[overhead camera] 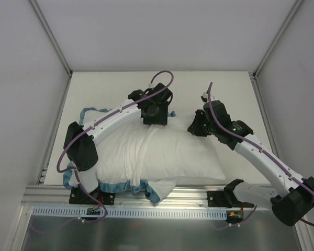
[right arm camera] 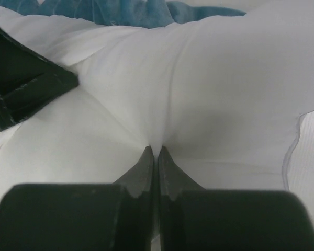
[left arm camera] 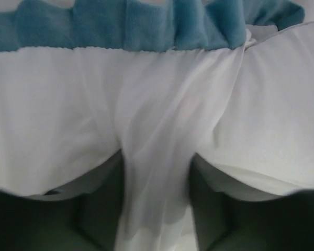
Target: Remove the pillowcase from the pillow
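Observation:
The plump white pillow [overhead camera: 191,157] lies across the table, its left part still inside the pillowcase [overhead camera: 123,151], whose teal ruffle [overhead camera: 126,186] shows at the left, near and far edges. At the far edge my left gripper [overhead camera: 156,116] points down. In its wrist view the fingers stand apart around a fold of the white pillowcase [left arm camera: 157,157], below the teal ruffle [left arm camera: 146,26], with the left gripper [left arm camera: 157,209] blurred. My right gripper [overhead camera: 194,128] is at the pillow's far right corner. The right gripper [right arm camera: 155,149] is shut, pinching the white pillow [right arm camera: 209,94], and puckers radiate from its tips.
The cream table [overhead camera: 225,94] is boxed in by white walls at the left, right and back. A metal rail [overhead camera: 162,197] runs along the near edge by both arm bases. The left gripper's black body [right arm camera: 21,89] sits close to my right fingers.

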Robot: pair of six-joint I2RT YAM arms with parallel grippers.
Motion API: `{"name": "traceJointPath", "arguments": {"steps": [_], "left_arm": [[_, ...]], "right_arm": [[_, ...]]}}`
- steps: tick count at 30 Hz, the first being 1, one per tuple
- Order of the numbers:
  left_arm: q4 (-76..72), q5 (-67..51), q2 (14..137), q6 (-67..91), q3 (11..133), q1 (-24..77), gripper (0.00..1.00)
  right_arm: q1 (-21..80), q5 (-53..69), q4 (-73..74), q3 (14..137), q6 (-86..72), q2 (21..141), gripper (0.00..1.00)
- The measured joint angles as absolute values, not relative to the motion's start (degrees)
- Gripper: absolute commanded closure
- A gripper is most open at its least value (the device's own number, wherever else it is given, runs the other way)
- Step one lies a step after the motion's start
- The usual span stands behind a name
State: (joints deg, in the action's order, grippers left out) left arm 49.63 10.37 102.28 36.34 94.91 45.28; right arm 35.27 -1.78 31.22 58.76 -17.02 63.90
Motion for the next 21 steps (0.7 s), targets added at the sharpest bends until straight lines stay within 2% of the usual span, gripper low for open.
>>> {"name": "traceJointPath", "arguments": {"steps": [3, 4, 6, 11, 21], "left_arm": [[49.3, 9.8, 101.1, 35.9, 94.5, 44.1, 0.77], [49.0, 9.4, 100.4, 35.8, 93.8, 43.3, 0.88], [48.8, 8.7, 98.1, 35.6, 91.7, 40.6, 0.98], [48.8, 4.3, 92.9, 35.2, 87.3, 32.6, 1.0], [52.6, -6.1, 84.4, 34.9, 85.2, 17.1, 1.0]], "right_arm": [[33.2, -1.1, 31.0, 56.6, -17.6, 61.3, 0.99], [31.7, -0.5, 30.8, 55.6, -17.9, 60.0, 0.99], [28.5, 0.8, 31.0, 54.0, -18.4, 57.3, 0.99], [22.5, 3.8, 31.7, 50.3, -19.3, 51.6, 0.99], [18.8, 5.0, 36.7, 47.6, -20.6, 40.8, 0.99]]}}
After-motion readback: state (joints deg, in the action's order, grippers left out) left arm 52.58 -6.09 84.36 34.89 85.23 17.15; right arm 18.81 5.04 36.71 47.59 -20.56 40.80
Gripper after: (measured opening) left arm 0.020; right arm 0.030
